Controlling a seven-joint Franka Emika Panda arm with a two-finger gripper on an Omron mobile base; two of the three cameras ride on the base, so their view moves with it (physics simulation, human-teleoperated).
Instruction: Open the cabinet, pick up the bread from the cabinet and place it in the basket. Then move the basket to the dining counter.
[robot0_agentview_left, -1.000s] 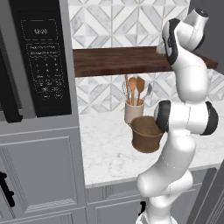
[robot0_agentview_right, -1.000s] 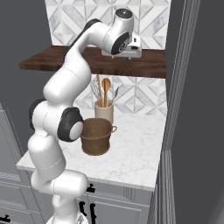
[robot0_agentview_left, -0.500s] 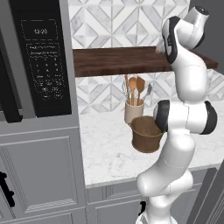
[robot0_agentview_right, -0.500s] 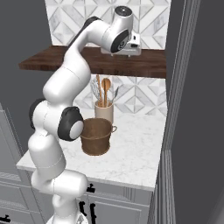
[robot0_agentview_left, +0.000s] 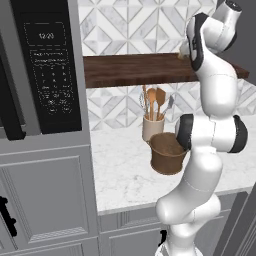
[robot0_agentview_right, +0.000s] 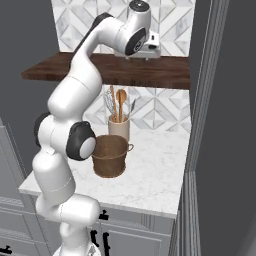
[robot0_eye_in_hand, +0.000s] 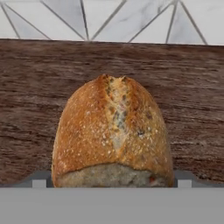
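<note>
**Gripper holding the bread above the wooden shelf**

Left base view, left to right: a black microwave (robot0_agentview_left: 47, 70) sits in the grey tall unit, above a panelled grey door (robot0_agentview_left: 47, 192). A dark wooden shelf (robot0_agentview_left: 132, 70) runs across the patterned tile wall. Under it, on the white marble worktop (robot0_agentview_left: 125, 170), a cream utensil jar (robot0_agentview_left: 151, 128) holds wooden spoons, and the brown woven basket (robot0_agentview_left: 166, 154) stands just in front of the jar, upright and partly hidden by the white arm's elbow. The arm reaches up to shelf height at the right.

Right base view: the basket (robot0_agentview_right: 111, 156) stands on the worktop in front of the jar (robot0_agentview_right: 119, 129); the gripper (robot0_agentview_right: 145, 54) hangs just above the shelf (robot0_agentview_right: 150, 72), right of centre.

Hand view: the bread (robot0_eye_in_hand: 113, 133), a golden crusted roll with a split top, is held above the shelf boards between the 2 finger tips (robot0_eye_in_hand: 39, 180), which stand spread wide on either side.
</note>
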